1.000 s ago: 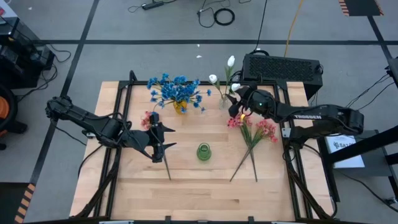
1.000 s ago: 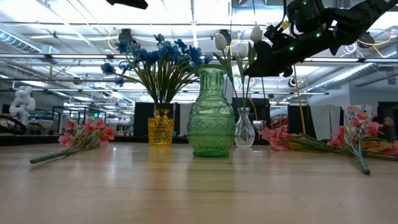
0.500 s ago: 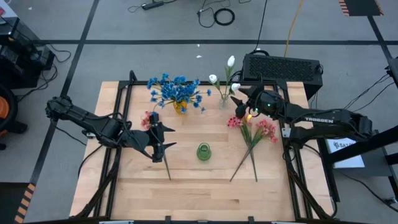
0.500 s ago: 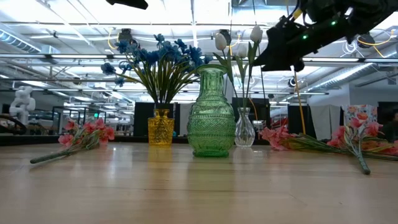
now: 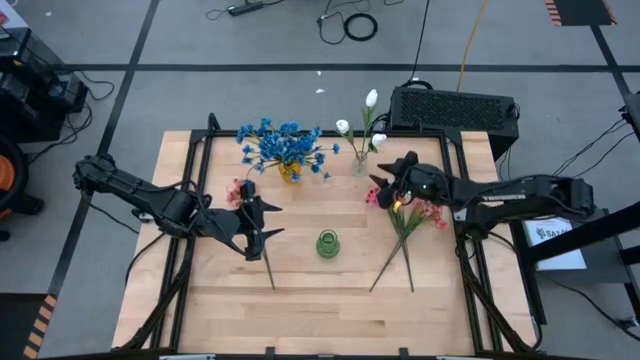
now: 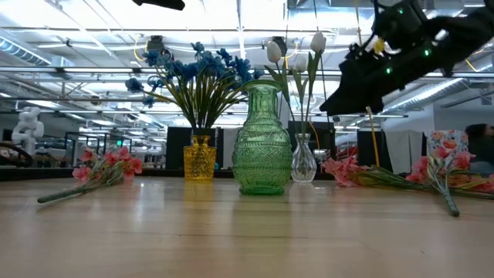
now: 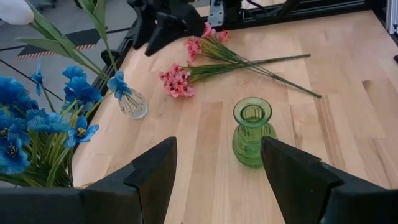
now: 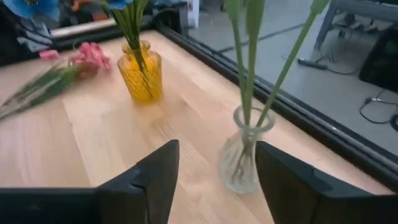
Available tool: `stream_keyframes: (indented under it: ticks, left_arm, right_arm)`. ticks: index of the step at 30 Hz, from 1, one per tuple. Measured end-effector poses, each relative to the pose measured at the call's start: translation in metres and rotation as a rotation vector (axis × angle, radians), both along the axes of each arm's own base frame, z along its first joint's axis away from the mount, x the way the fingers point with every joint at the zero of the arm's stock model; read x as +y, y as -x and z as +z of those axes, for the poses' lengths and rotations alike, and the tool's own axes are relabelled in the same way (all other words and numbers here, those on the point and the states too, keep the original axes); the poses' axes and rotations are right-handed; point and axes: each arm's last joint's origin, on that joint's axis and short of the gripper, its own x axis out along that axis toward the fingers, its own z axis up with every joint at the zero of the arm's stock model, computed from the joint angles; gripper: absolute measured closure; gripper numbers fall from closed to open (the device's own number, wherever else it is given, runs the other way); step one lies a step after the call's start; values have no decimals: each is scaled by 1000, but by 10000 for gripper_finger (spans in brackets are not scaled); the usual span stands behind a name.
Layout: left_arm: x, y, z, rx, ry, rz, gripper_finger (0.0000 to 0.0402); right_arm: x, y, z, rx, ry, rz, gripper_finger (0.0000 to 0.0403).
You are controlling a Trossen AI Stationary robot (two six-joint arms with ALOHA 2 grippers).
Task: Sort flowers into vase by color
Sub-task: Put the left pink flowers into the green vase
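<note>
Blue blooms [image 5: 285,145] stand in a yellow vase [image 6: 200,158]. White tulip buds [image 6: 316,42] stand in a small clear vase [image 8: 245,152]. A green glass vase [image 5: 328,243] stands upright mid-table with nothing in it. One pink sprig [image 5: 238,192] lies on the left, and several pink sprigs [image 5: 415,210] lie on the right. My right gripper [image 5: 385,178] hovers open above the blooms of the right pink sprigs, just near of the clear vase. My left gripper [image 5: 262,213] waits open over the left sprig's stem.
A black box [image 5: 455,110] sits at the table's far right corner. Dark frame rails [image 5: 190,250] run along the left and right sides. Bare wood [image 5: 320,310] lies near of the green vase.
My right gripper has drawn back from the clear vase and the white tulips toward the table's near edge, sinking a little, and now hangs over the right pink sprigs. The flowers and vases have stayed put.
</note>
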Motion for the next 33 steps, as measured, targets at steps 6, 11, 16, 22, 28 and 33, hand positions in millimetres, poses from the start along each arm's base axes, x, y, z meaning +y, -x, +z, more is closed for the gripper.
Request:
stream_keyframes:
  ticks: [6,11,16,22,28,33]
  left_arm:
    - [0,0,0,-3,-3,5,162]
    - [1,0,0,-7,-13,21,162]
    - [1,0,0,-7,-13,22,162]
    - [1,0,0,-7,-12,22,162]
    - [1,0,0,-7,-12,22,162]
    - [1,0,0,-15,26,44,162]
  right_arm:
    - [0,-1,-25,-93,9,-9,251]
    - [-4,-11,-39,-20,2,-9,305]
    - [-14,-19,-54,54,4,-32,359]
    - [-25,-21,-68,88,0,-67,400]
    - [-32,-23,-79,97,2,-83,399]
    - [-29,-24,-76,81,-5,-74,401]
